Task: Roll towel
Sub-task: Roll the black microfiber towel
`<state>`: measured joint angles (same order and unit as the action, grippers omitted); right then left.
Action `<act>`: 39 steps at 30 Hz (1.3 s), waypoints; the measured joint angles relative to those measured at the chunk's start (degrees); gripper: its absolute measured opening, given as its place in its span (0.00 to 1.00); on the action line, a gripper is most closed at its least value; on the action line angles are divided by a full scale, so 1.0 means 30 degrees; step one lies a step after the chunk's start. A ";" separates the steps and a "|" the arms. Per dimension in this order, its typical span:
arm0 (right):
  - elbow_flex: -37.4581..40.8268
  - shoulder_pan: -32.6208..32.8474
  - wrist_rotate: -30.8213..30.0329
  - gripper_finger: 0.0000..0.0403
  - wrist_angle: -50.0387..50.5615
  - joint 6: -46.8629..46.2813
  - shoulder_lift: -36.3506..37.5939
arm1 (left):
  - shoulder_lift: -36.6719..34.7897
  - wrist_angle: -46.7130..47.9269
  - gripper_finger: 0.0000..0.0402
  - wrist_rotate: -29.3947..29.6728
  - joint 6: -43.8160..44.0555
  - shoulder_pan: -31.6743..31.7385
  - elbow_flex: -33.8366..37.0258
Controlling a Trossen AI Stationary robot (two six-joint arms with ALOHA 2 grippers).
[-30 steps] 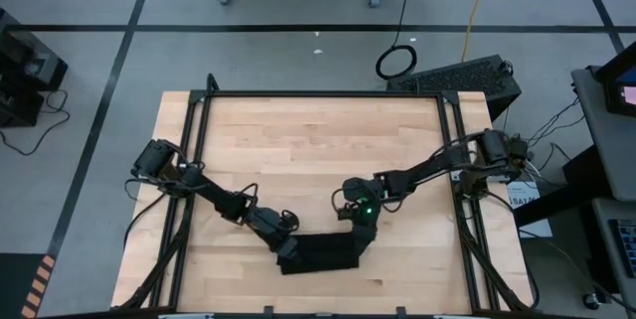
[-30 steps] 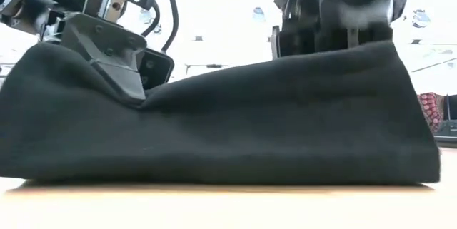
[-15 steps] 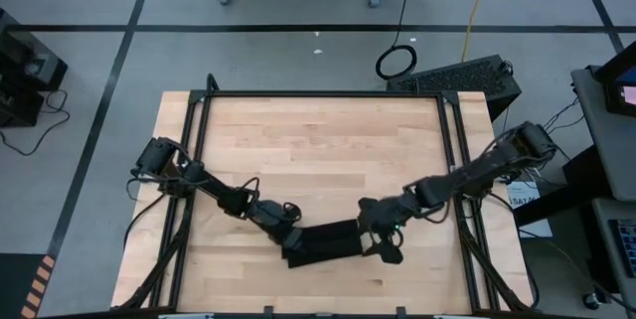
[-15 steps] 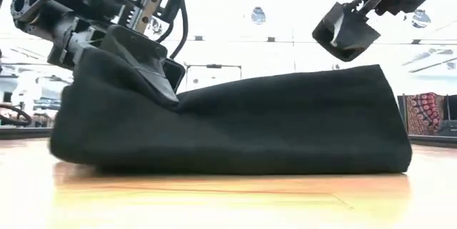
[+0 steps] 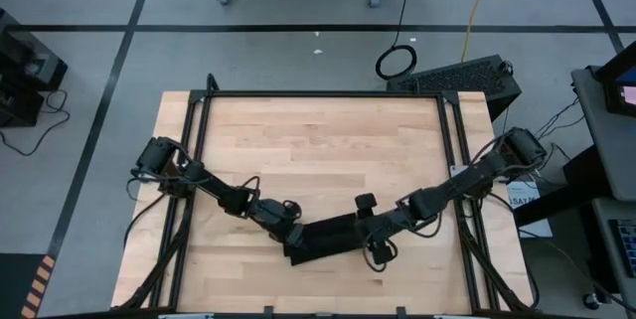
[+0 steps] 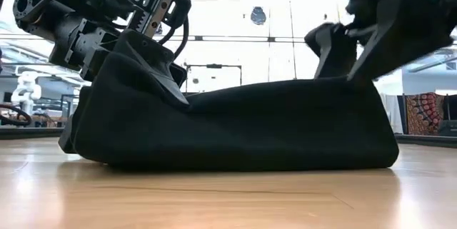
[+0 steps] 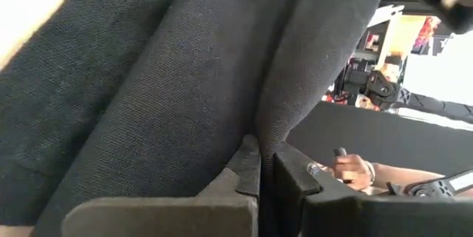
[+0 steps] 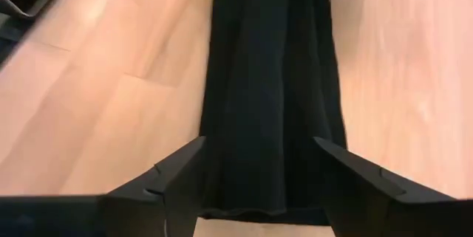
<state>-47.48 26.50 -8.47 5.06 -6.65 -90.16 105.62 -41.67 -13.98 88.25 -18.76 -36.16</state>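
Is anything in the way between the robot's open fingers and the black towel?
Nothing visible. The right gripper has its fingers open, one on each side of the towel's end, with only bare table beside it. The left gripper is shut on the other end.

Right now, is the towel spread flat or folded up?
Folded up: the towel lies as a narrow, thick bundle on the table, with layered folds in the left wrist view.
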 joint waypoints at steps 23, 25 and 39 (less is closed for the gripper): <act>-0.0007 -0.4594 0.9188 0.01 -0.0182 -0.2044 -0.1409 | -0.0133 -0.1367 0.22 -0.0466 -0.0160 0.0000 0.0036; -0.0007 -0.5169 1.0211 0.01 -0.0182 -0.2066 -0.1409 | -0.0373 -0.1395 0.31 -0.1288 -0.0157 0.0000 0.0036; -0.0007 -0.7809 1.4768 0.00 -0.0080 -0.4244 -0.1468 | -0.3896 -0.0390 0.60 -0.2793 -0.1022 0.0178 0.0015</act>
<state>-47.51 3.07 35.83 4.82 -19.38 -94.56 93.94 -42.84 -22.36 85.18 -18.23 -36.12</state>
